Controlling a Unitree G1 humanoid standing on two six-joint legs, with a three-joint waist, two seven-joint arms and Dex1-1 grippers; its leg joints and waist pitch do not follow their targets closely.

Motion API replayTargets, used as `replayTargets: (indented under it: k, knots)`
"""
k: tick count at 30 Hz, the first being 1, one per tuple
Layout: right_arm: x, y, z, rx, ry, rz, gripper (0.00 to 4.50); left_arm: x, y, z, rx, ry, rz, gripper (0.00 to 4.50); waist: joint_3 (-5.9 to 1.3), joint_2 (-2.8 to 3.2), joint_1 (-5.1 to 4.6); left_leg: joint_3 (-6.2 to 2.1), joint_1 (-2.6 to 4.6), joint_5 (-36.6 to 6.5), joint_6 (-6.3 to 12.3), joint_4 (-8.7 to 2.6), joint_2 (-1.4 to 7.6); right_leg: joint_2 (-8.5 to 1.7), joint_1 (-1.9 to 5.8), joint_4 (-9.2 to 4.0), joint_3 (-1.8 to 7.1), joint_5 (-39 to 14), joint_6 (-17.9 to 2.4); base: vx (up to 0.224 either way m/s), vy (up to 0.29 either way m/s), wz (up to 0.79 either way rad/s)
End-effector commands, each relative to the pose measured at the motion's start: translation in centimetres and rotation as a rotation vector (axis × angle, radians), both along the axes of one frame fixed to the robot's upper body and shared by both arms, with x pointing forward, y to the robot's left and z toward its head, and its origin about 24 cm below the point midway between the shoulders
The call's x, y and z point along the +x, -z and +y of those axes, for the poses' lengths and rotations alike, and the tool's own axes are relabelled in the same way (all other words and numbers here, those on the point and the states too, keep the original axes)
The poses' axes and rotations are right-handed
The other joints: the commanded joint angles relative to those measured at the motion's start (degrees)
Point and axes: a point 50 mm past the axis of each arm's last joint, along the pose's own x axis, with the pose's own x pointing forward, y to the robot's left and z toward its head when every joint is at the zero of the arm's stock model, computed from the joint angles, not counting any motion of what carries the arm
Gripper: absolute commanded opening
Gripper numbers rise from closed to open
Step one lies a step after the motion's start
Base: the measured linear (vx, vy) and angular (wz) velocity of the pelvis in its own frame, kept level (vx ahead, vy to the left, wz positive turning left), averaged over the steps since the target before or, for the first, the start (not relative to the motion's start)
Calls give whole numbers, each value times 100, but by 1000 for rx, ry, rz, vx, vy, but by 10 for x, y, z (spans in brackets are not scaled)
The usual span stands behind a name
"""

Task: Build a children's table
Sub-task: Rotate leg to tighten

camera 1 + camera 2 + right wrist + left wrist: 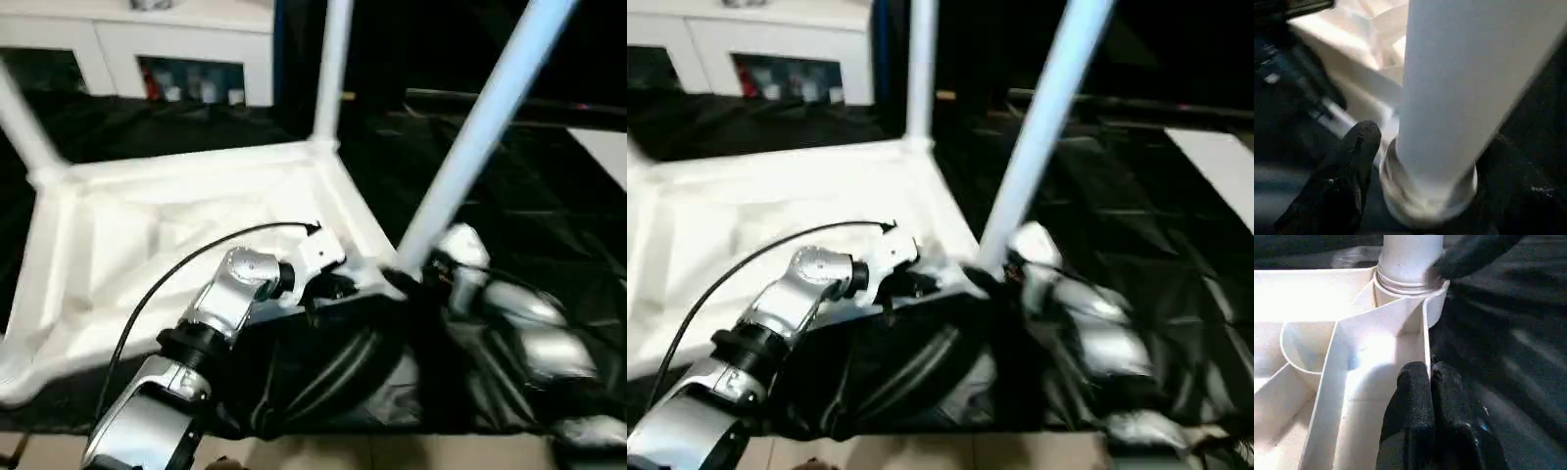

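The top (186, 245) lies upside down on the dark-covered worktop (549, 186). The left hand (1431, 382), fingers together, pinches its thin rim. The right hand (1400, 161), fingers apart, flanks the leg (470, 147) at its socket. Light, stiff, slick plastic; grip low.

Left arm (211, 323) is showing as silver rounded metal segments, with a black ring band sitting between two of them and a round silver joint cap near the wrist. Thin black cable (186, 257) is arcing over it to a white wrist block (318, 250). Right arm (524, 328) is showing smooth glossy silver shells with a white rounded wrist piece. Left gripper (1432, 423) fingers are looking matte black, rounded, rubbery. Right gripper finger (1344, 171) is looking the same black, blunt-tipped.
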Motion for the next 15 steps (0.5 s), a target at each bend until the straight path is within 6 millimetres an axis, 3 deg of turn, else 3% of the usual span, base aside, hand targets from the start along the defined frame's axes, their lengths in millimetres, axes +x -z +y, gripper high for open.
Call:
replayTargets:
  k: [1, 3, 8, 9, 12, 13, 14, 15]
  knots:
    - [-11, -4, -5, -4, -99, 32, 318, -5, 0, -2, -22, 64, -5, 0, -281, -33, -24, -90, 70, -1056, 678, -313, 278, -329, 291, -378, 262, -688, -1364, 0, 0, 0]
    - [-20, -10, -19, -33, -118, 39, 318, -6, 1, 3, -11, 103, -5, 0, -274, -53, -30, -107, 42, -1185, 612, -323, 276, -337, 296, -411, 257, -1010, -1222, 0, 0, 0]
    - [-26, -20, -44, -66, -56, 23, 318, -7, 2, 8, 6, 131, -11, 0, -284, -71, -81, -117, 42, -1241, 501, -319, 273, -338, 273, -428, 244, -1318, -1138, 0, 0, 0]
    - [-27, -22, -46, -66, -51, 24, 318, -8, 3, 8, 8, 135, -11, 0, -286, -102, -78, -112, 46, -1143, 520, -306, 275, -335, 268, -421, 245, -1251, -1147, 0, 0, 0]
    - [-28, -24, -45, -38, -47, 41, 318, -8, 3, 6, 6, 143, -12, 0, -294, -116, -72, -110, 30, -989, 608, -287, 274, -332, 273, -387, 242, -1047, -1176, 0, 0, 0]
    - [-28, -25, -44, -28, -44, 45, 318, -9, 3, 5, 5, 146, -12, 0, -296, -112, -73, -110, 33, -952, 635, -285, 270, -326, 274, -380, 241, -997, -1190, 0, 0, 0]
    - [-27, -26, -42, 4, -37, 54, 349, -10, 3, 5, 4, 158, -12, 0, -298, -112, -76, -108, 37, -921, 668, -283, 270, -326, 276, -377, 241, -949, -1213, 0, 0, 0]
    - [-25, -27, -40, 15, -35, 52, 356, -10, 3, 4, 3, 162, -12, 0, -299, -80, -69, -109, 35, -886, 693, -278, 279, -334, 269, -369, 239, -910, -1248, 0, 0, 0]
